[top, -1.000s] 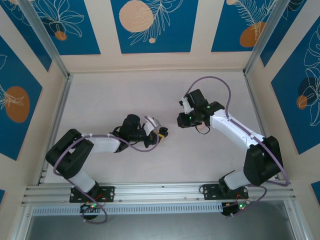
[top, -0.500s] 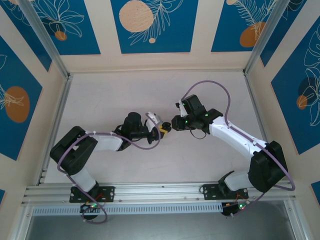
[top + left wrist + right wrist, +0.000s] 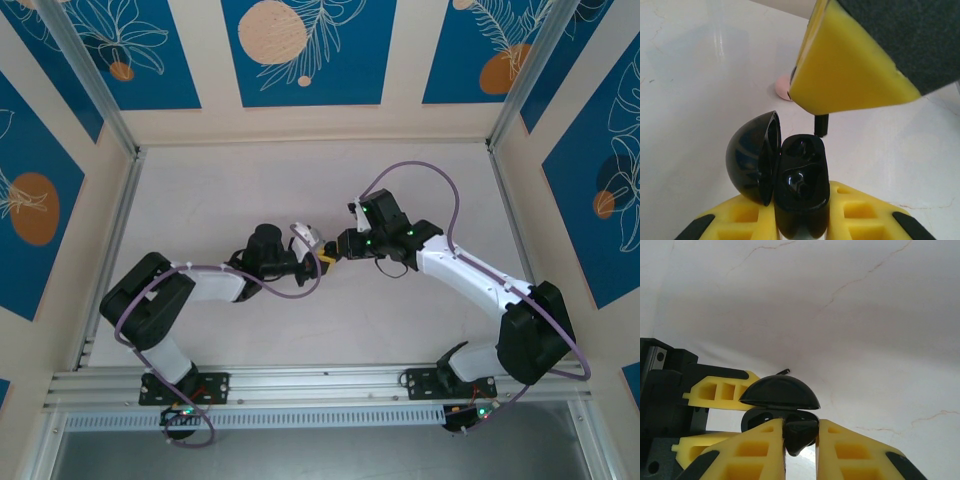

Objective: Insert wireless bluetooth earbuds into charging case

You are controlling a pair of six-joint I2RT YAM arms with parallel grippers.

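The desk point(image 3: 250, 190) is a pale, whitish slab with a dull sheen, run through by fine hairline veins like marble. Most of its surface lies bare. A metal rail point(image 3: 300, 380) closes its near edge, and another rail point(image 3: 112, 250) runs up its left side. Near the middle, a small pale pink piece point(image 3: 783, 90) rests flat on the desk, rounded at its edge and half hidden, so I cannot tell what it is.

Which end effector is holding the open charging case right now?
The left end effector: it clamps the black charging case, lid swung open. The right end effector instead pinches a black earbud right by the open case.
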